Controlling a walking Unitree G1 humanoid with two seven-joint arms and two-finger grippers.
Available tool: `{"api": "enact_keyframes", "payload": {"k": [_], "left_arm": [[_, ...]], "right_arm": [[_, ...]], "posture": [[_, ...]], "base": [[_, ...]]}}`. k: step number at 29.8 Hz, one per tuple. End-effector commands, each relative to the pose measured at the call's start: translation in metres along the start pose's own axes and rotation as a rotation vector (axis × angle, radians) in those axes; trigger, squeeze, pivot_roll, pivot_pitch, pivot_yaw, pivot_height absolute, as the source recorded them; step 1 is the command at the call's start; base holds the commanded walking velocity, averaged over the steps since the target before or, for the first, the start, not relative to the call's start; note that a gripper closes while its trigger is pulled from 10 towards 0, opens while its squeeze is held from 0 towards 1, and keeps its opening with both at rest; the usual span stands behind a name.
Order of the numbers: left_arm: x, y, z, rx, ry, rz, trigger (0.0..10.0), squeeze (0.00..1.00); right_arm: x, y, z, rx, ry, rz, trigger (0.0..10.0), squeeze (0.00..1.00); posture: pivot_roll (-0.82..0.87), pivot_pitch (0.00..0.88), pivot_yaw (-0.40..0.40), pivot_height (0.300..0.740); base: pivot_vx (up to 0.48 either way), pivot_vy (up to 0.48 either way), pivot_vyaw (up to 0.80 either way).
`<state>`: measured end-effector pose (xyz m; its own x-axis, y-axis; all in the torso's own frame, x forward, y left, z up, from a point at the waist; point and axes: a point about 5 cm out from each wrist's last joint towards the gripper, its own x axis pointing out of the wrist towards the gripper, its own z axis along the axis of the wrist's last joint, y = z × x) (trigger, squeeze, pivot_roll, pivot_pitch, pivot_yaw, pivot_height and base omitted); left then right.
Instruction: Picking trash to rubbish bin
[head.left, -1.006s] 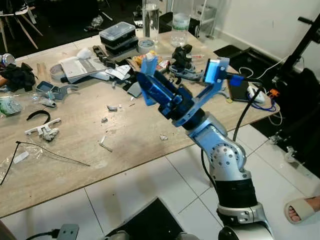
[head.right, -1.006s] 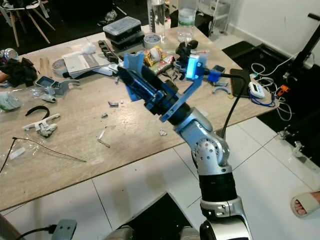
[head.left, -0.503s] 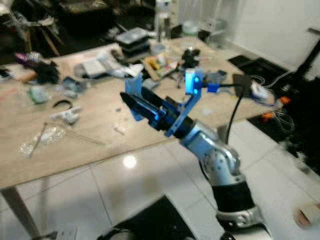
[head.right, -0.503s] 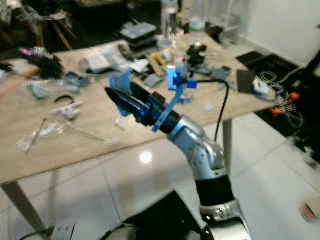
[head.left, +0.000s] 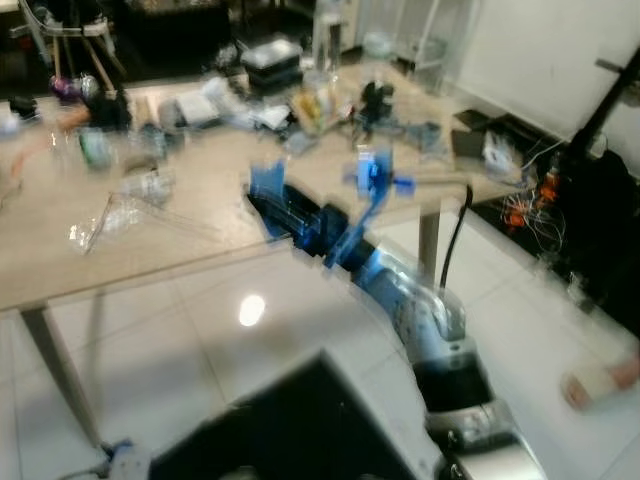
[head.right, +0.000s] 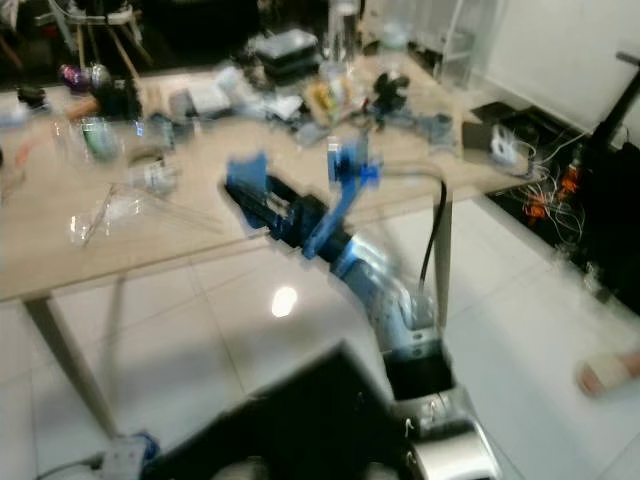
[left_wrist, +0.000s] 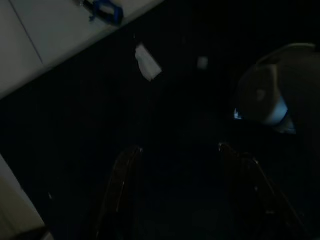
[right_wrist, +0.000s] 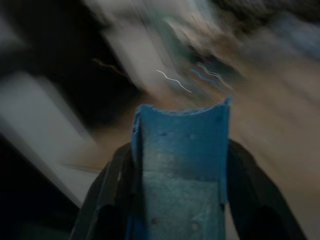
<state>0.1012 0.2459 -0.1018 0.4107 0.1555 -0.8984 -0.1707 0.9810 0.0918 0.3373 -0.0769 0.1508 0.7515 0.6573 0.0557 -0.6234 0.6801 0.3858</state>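
Trash first: a blue piece (right_wrist: 177, 150), trough-shaped and dotted with small holes, pinched between the jaws of the right gripper (head.left: 270, 205), black fingers pressed against either side of it in the right wrist view. Held out ahead at the end of the raised right arm, just off the near edge of the cluttered desk (head.left: 200, 250) and above the white floor tiles (head.left: 180, 330). Left gripper (left_wrist: 180, 165) hanging idle in shadow, jaws apart and empty. Judged as the carrying step, with the drop not yet made. For a clean carry: hold a firm, even squeeze on the blue piece, since a smooth, rigid channel like that probably slips if tilted. Hold the wrist level and the arm steady while walking (both head views smeared, so no fine aiming on the move). Mind the black cable (head.left: 455, 225) looping off the forearm near the desk corner, and give room to the person's slippered foot (head.left: 600, 375) on the tiles to the right. Locate the bin, stop, settle, bring the right gripper over the opening, and only then part the jaws.
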Motion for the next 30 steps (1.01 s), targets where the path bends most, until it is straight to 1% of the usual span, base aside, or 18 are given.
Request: {"api": "enact_keyframes", "payload": {"k": [1,4,7,11,14,15,16,17,18,19,20,21,23,24,26,27,28,30], "left_arm": [[-0.001,0.002,-0.003,-0.033,0.0,0.002,10.0,0.0],[-0.001,-0.001,-0.003,-0.148,-0.04,-0.023,10.0,0.0],[-0.001,-0.002,-0.003,-0.173,-0.051,-0.031,10.0,0.0],[-0.002,-0.006,0.001,-0.277,-0.121,-0.09,10.0,0.0],[-0.002,-0.006,0.002,-0.284,-0.131,-0.1,10.0,0.0],[-0.002,-0.007,0.003,-0.296,-0.146,-0.111,10.0,0.0],[0.004,-0.012,0.051,-0.309,-0.238,-0.146,10.0,0.0],[0.004,-0.012,0.051,-0.309,-0.238,-0.146,10.0,0.0],[0.004,-0.017,0.089,-0.31,-0.307,-0.169,10.0,0.0],[0.003,-0.02,0.116,-0.31,-0.355,-0.185,10.0,0.0],[0.002,-0.021,0.128,-0.305,-0.377,-0.191,10.0,0.0],[0.002,-0.021,0.128,-0.305,-0.377,-0.191,10.0,0.0],[0.002,-0.02,0.127,-0.296,-0.369,-0.184,10.0,0.0],[0.003,-0.018,0.118,-0.271,-0.334,-0.169,10.0,0.0],[0.004,-0.017,0.114,-0.261,-0.318,-0.164,10.0,0.0],[0.006,-0.019,0.096,-0.214,-0.255,-0.149,10.0,0.0],[0.006,-0.019,0.096,-0.214,-0.255,-0.149,10.0,0.0],[0.007,-0.02,0.078,-0.141,-0.186,-0.136,10.0,0.0]], "right_arm": [[-0.005,-0.014,-0.022,-0.015,0.083,-0.109,10.0,0.0],[-0.035,-0.055,-0.061,-0.01,0.243,-0.346,10.0,0.0],[-0.043,-0.062,-0.068,-0.002,0.269,-0.394,10.0,0.0],[-0.093,-0.092,-0.108,0.004,0.426,-0.637,10.0,0.0],[-0.103,-0.095,-0.116,0.013,0.455,-0.672,10.0,0.0],[-0.115,-0.097,-0.126,0.018,0.494,-0.713,10.0,0.0],[-0.129,-0.099,-0.139,0.023,0.545,-0.759,10.0,0.0],[-0.129,-0.099,-0.139,0.023,0.545,-0.759,10.0,0.0],[-0.142,-0.099,-0.149,0.029,0.587,-0.794,10.0,0.0],[-0.153,-0.099,-0.158,0.03,0.627,-0.824,10.0,0.0],[-0.166,-0.098,-0.167,0.033,0.67,-0.858,10.0,0.0],[-0.166,-0.098,-0.167,0.033,0.67,-0.858,10.0,0.0],[-0.178,-0.096,-0.175,0.045,0.704,-0.886,10.0,0.0],[-0.2,-0.092,-0.189,0.084,0.759,-0.933,10.0,0.0],[-0.206,-0.09,-0.194,0.105,0.775,-0.945,10.0,0.0],[-0.224,-0.083,-0.206,0.133,0.833,-0.973,10.0,0.0],[-0.224,-0.083,-0.206,0.133,0.833,-0.973,10.0,0.0],[-0.239,-0.077,-0.216,0.143,0.888,-0.992,10.0,0.0]], "posture": [[0.01,0.055,0.007,0.74],[0.0,0.054,0.002,0.74],[0.0,0.054,0.002,0.74],[0.0,0.049,0.008,0.74],[0.0,0.049,0.008,0.74],[0.0,0.049,0.008,0.74],[0.0,0.049,0.008,0.74],[0.0,0.049,0.008,0.74],[0.0,0.049,0.008,0.74],[0.0,0.049,0.008,0.74],[0.0,0.049,0.008,0.74],[0.0,0.049,0.008,0.74],[0.01,0.051,0.013,0.74],[0.0,0.052,0.017,0.74],[0.0,0.052,0.017,0.74],[0.0,0.052,0.017,0.74],[0.0,0.052,0.017,0.74],[0.01,0.054,0.019,0.74]], "base": [[-0.315,0.0,0.0],[-0.315,0.0,-0.76],[-0.315,0.0,-0.76],[-0.206,0.0,-0.76],[0.0,0.0,-0.76],[0.0,0.0,-0.75],[0.0,0.0,-0.74],[0.0,0.0,-0.74],[0.0,0.0,-0.74],[0.0,0.0,-0.74],[0.0,0.0,-0.74],[0.0,0.0,-0.74],[0.0,0.0,-0.74],[0.0,0.0,-0.76],[0.0,0.0,-0.76],[0.0,0.0,-0.76],[0.0,0.0,-0.76],[0.0,0.0,-0.76]]}}
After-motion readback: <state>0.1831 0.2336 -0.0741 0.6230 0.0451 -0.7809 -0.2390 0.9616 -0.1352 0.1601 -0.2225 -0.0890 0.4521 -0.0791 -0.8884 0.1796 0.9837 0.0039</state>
